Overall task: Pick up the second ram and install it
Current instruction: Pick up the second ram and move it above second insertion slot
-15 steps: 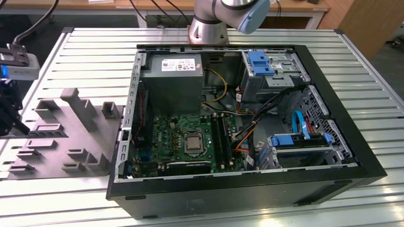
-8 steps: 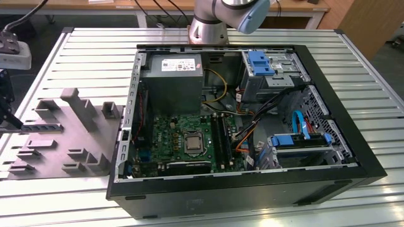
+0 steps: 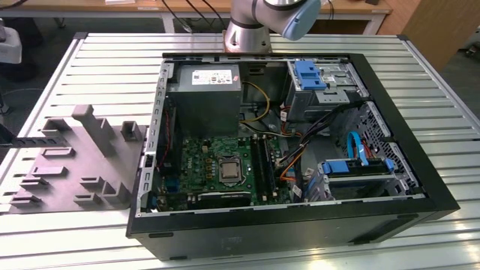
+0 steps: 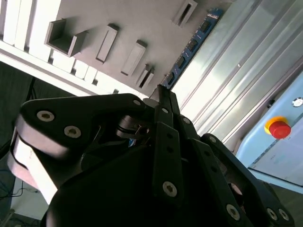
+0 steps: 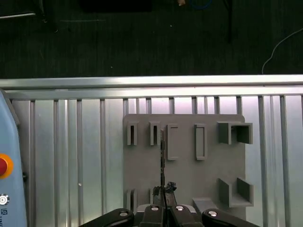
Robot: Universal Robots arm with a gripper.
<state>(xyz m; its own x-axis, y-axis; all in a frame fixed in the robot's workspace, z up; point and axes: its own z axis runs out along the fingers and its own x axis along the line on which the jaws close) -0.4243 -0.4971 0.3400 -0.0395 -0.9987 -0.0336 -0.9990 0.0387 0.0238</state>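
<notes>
The second ram [image 5: 162,156] stands edge-on, a thin dark line in the first wrist view and a blue-green strip with black chips in the second wrist view [image 4: 191,45]. It runs straight out from the pincer [image 5: 164,189], whose fingers [image 4: 166,101] are drawn together and appear clamped on the stick's near end. Its lower edge hangs well above the grey holder block [image 5: 208,175]. The block rests on the slatted metal table [image 5: 61,156], beside the open computer case [image 3: 442,197].

The stick looks light and stiff but fragile. A grip belongs on the bare board at its ends or long edges, off the chips and contacts. Held by one end, it could pivot between the pads.
</notes>
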